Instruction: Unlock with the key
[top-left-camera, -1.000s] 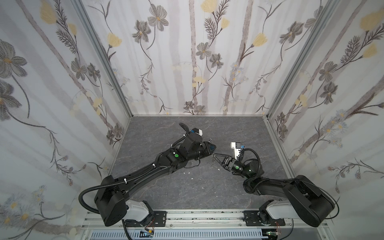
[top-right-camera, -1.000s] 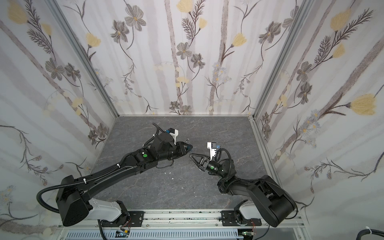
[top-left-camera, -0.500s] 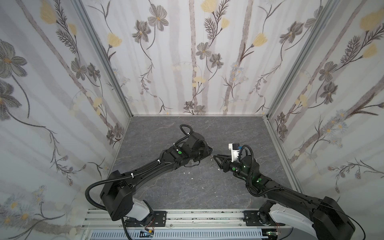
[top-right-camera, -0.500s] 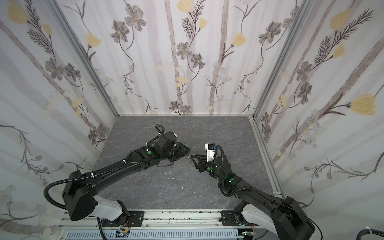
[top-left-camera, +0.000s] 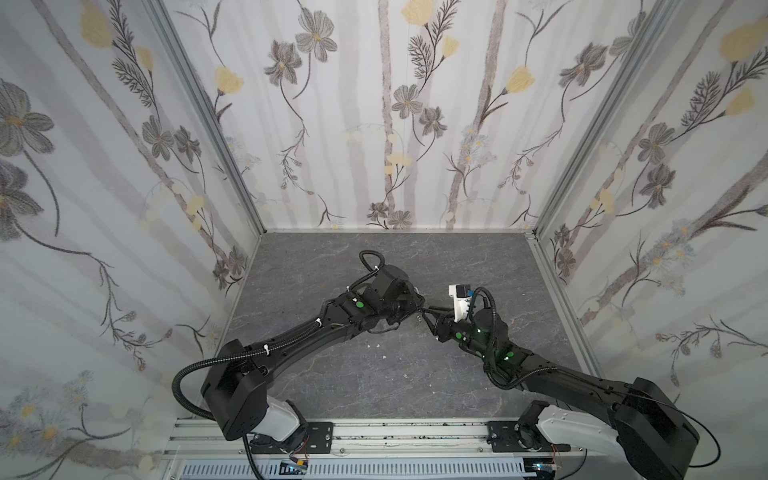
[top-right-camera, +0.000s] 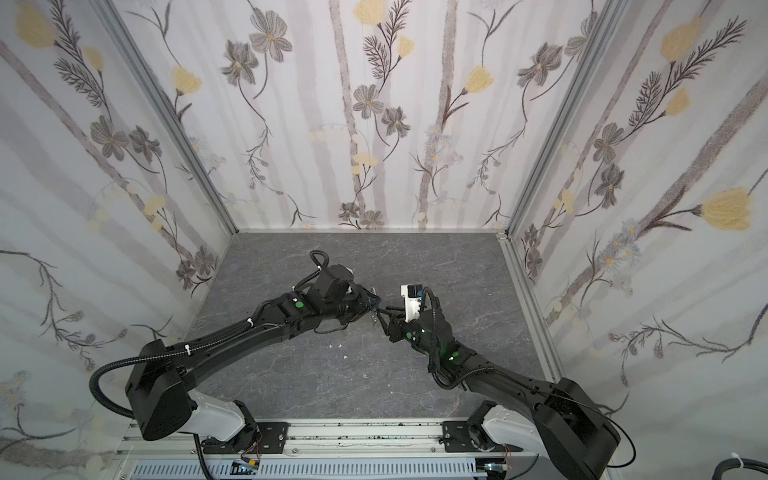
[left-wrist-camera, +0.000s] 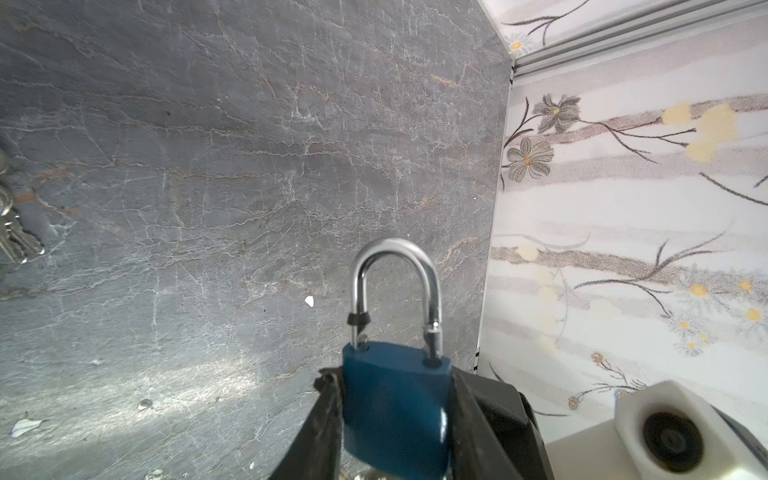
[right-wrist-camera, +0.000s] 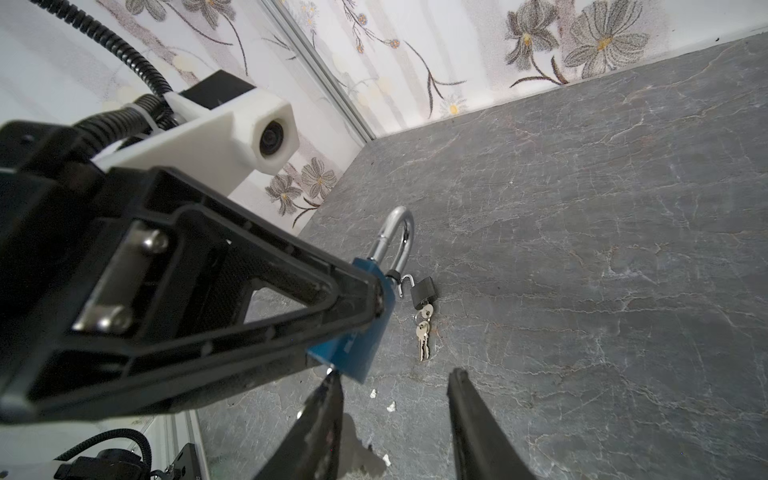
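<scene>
**1. Left side.** My left jaws are clamped on the blue padlock, across the two narrow sides of its body. They hold it off the desk, near the middle. The shackle points away from my wrist and is free. I judge the lock rigid and dense for its size, with smooth painted faces (expect it to twist in the grip under key torque). The narrow sides are the hold in use, and the shackle and underside must be kept clear. One shackle leg shows its notch just above the body; whether it has sprung I cannot tell.

**2. Middle.** A small black padlock lies on the desk beyond, its shackle open, with keys on a ring at its base. A bright piece shows at the underside of the blue body. I take it for a key in the keyway, but it is too small to confirm.

**3. Right side.** My right jaws stand apart and empty, just beside that underside. A key is thin, stiff and slippery. I take it on the flat faces of its head and turn it about its shaft, without side load.
</scene>
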